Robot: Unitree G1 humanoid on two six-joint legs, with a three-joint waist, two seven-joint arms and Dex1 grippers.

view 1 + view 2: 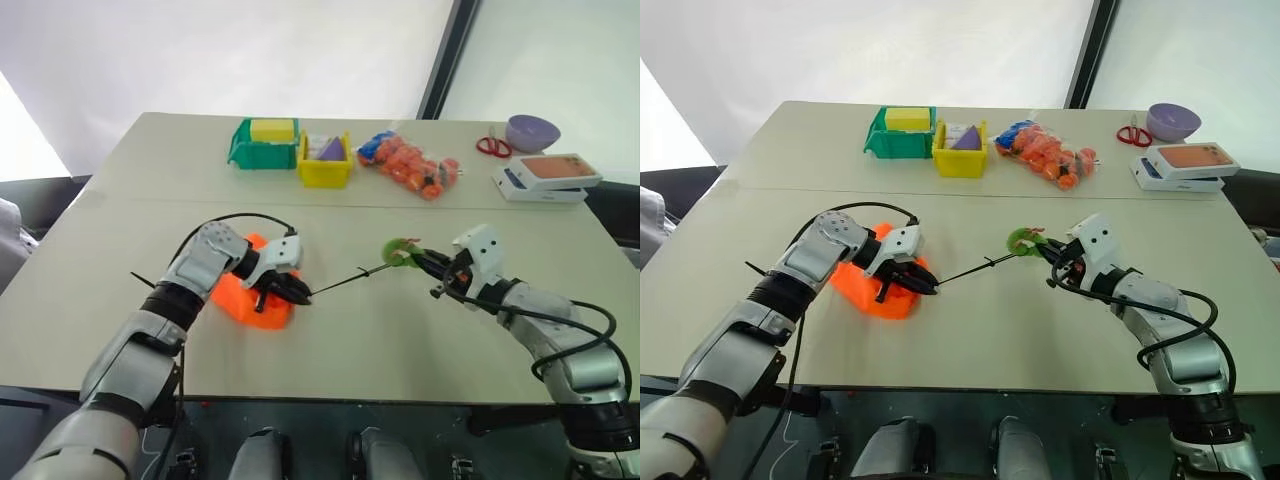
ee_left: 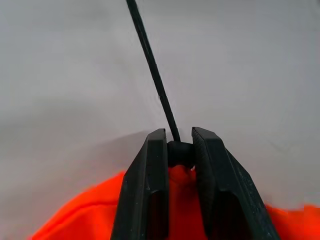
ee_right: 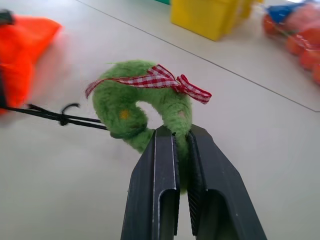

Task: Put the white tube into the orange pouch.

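Observation:
The orange pouch [image 1: 232, 298] lies crumpled on the table at front left. My left gripper [image 1: 298, 292] is at its right end, shut on a small black stopper [image 2: 180, 151] where the black cord [image 1: 345, 282] leaves the pouch. The cord runs taut to the right to a fuzzy round green tag [image 1: 402, 250] with a red checked bow. My right gripper [image 3: 182, 131] is shut on that tag, holding it just above the table. The white tube is out of view.
Along the far side stand a green bin [image 1: 262, 145], a yellow bin [image 1: 325, 162], a clear bag of orange balls [image 1: 410, 165], red scissors [image 1: 492, 146], a purple bowl [image 1: 531, 131] and a white flat box with an orange top [image 1: 550, 175].

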